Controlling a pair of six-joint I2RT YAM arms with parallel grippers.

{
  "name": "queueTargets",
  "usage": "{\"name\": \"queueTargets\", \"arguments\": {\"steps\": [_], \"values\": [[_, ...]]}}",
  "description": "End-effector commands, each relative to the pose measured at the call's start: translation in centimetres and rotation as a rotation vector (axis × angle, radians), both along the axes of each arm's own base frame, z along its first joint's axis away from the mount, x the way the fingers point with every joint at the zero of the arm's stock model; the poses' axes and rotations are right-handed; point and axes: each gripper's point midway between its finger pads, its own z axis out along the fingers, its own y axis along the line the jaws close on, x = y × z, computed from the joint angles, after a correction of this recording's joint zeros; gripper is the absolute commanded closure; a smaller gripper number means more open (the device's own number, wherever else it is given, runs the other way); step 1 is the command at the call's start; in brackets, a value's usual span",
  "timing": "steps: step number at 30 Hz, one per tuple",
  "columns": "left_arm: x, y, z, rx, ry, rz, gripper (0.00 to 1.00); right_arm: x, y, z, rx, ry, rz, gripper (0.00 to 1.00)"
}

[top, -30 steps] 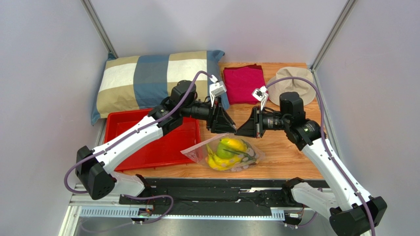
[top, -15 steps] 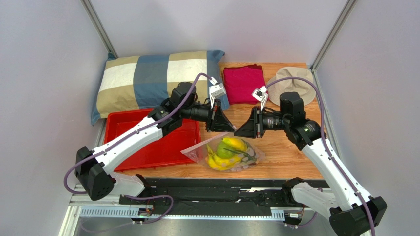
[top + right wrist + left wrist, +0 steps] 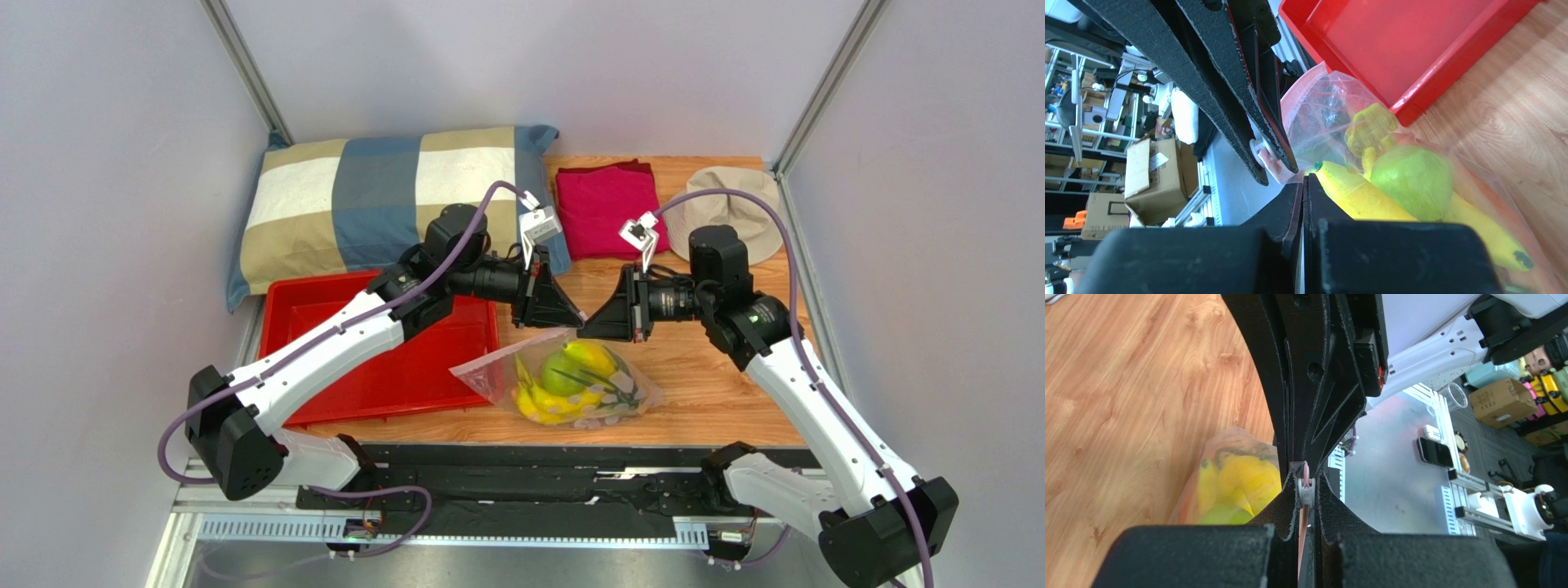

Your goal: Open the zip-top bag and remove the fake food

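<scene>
Your left claw [image 3: 1306,491] pinches the pink zip strip [image 3: 1305,475] and your right claw [image 3: 1303,184] is clamped on the zip-top bag [image 3: 491,374] beside it, with the fake food [image 3: 567,377] inside and the bag's belly on the surface [image 3: 724,392].

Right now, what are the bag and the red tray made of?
The bag looks like thin clear plastic film: it crinkles, glints, and the food shows through. The tray looks like hard, smooth red plastic with a raised rim, slightly glossy; painted metal can't be ruled out.
</scene>
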Motion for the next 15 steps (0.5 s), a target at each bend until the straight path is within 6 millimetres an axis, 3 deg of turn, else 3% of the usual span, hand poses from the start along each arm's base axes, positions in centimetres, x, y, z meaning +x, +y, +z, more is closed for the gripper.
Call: {"name": "queueTargets", "arguments": {"steps": [1, 6, 12, 15], "values": [[0.6, 0.1, 0.3, 0.011, -0.023, 0.048, 1.00, 1.1, -0.3, 2.1, 0.021, -0.110, -0.088, 1.00], [1.6, 2.0, -3.5, 0.127, -0.046, 0.166, 1.00, 4.0, -3.3, 2.0, 0.002, -0.117, -0.332, 1.00], [-0.4, 5.2, -5.8, 0.162, -0.014, 0.237, 1.00, 6.5, -6.6, 2.4, -0.014, -0.104, -0.457, 1.00], [-2.0, 7.3, -6.4, 0.170, 0.016, 0.273, 1.00, 7.8, -7.5, 1.1, -0.100, -0.094, -0.519, 1.00]]}}
